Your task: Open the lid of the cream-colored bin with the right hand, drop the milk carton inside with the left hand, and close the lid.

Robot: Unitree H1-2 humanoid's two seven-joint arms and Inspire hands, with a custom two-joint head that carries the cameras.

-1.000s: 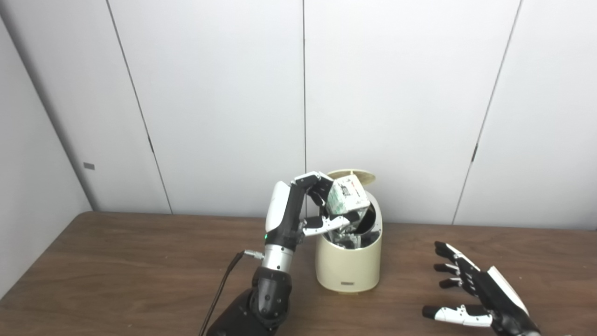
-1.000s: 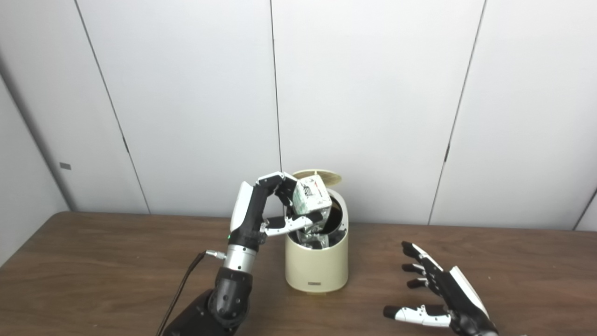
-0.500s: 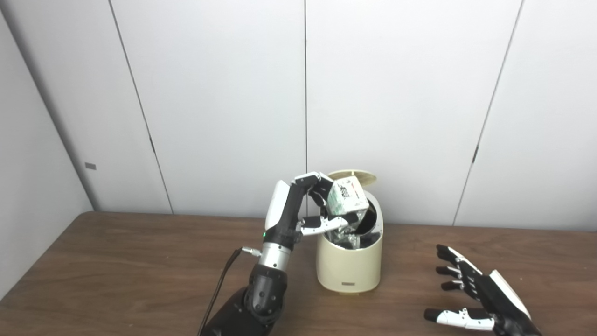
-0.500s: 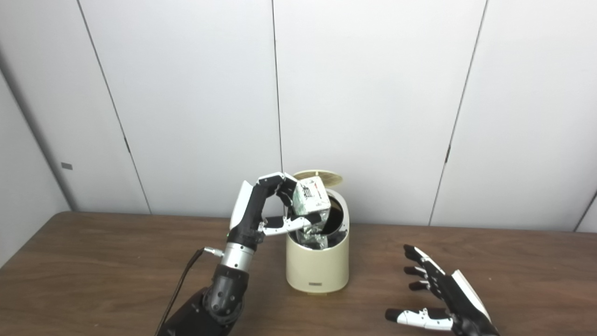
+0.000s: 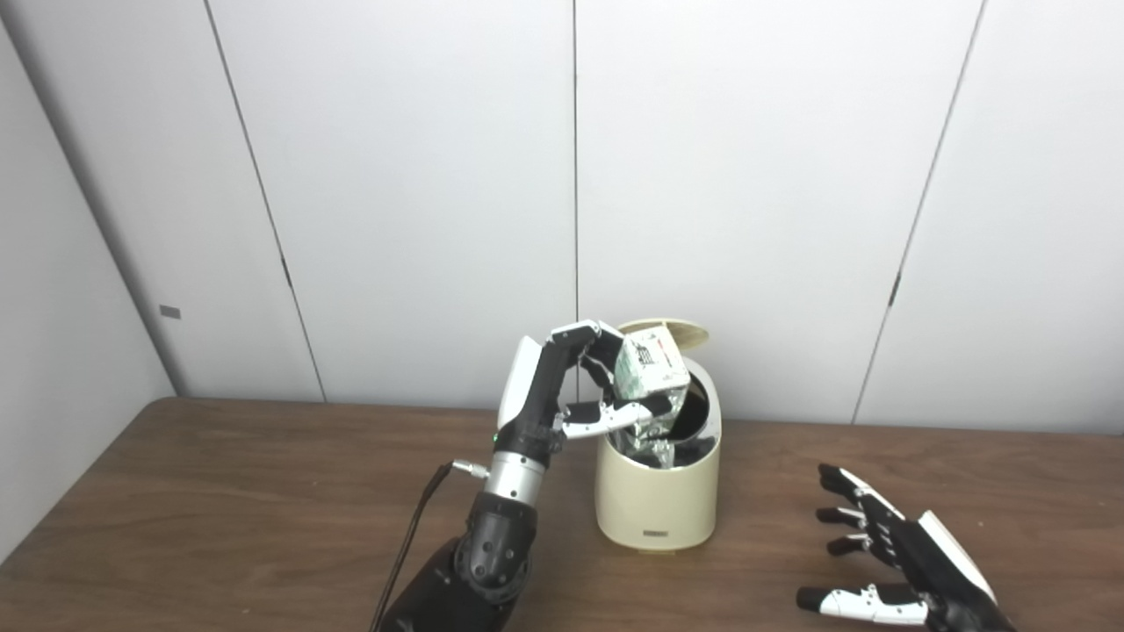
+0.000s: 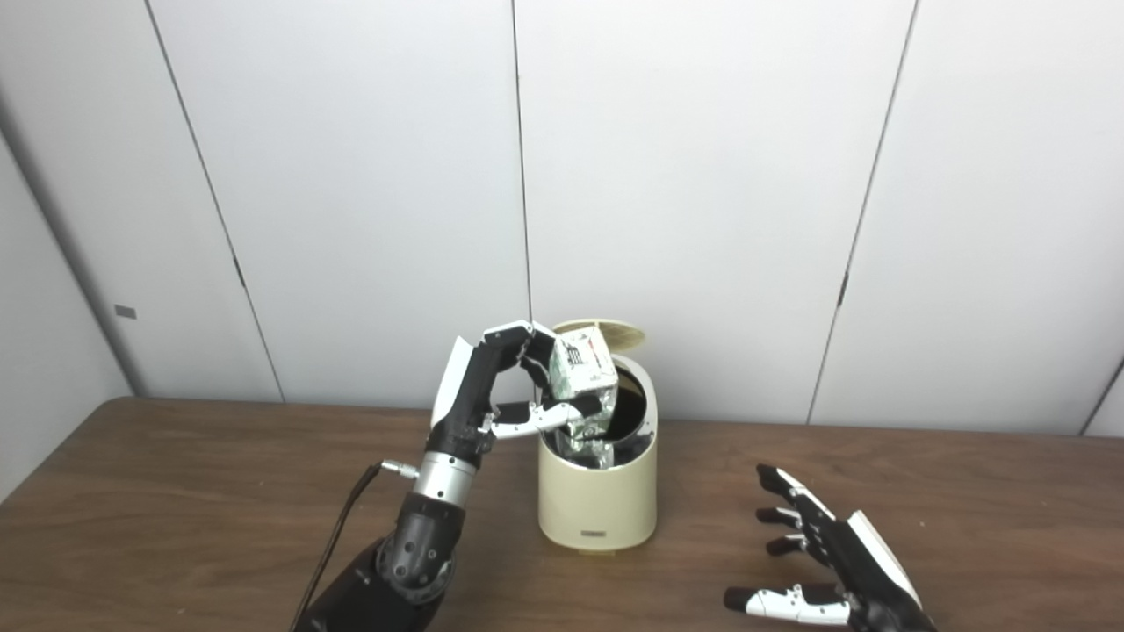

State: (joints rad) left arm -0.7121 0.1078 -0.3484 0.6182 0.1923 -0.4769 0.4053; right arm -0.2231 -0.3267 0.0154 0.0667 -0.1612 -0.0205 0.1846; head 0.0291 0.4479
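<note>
**Left robot hand clamped on milk carton over open bin**

Left robot hand (image 5: 571, 386) raised above the surface (image 5: 219, 518), fingers (image 5: 584, 338) curled over the top of the milk carton (image 5: 648, 373) and thumb pressed in from below, so clamped on the carton. Carton tilted, upper end with printed green and red markings turned up and to the right, lower end dipping into the mouth of the cream-colored bin (image 5: 657, 496). Not released; held at the left part of the opening, partly above the rim. Bin standing upright toward the far edge of the surface, roughly midway along it, close to the white panelled wall (image 5: 746, 175). Lid (image 5: 676, 331) flipped up at the back of the bin, showing as a flat cream disc behind the carton. Dark interior visible to the right of the carton, with some crumpled shiny material inside below it; cannot tell exactly what. Small dark label low on the front of the bin.

Right robot hand (image 5: 904, 566) low near the front right corner of the surface, well apart from the bin, palm turned inward, fingers spread apart and holding nothing. Cannot tell whether resting on the surface or just above it.

Black cable (image 5: 413, 544) running down beside the left forearm toward the front edge.
</note>
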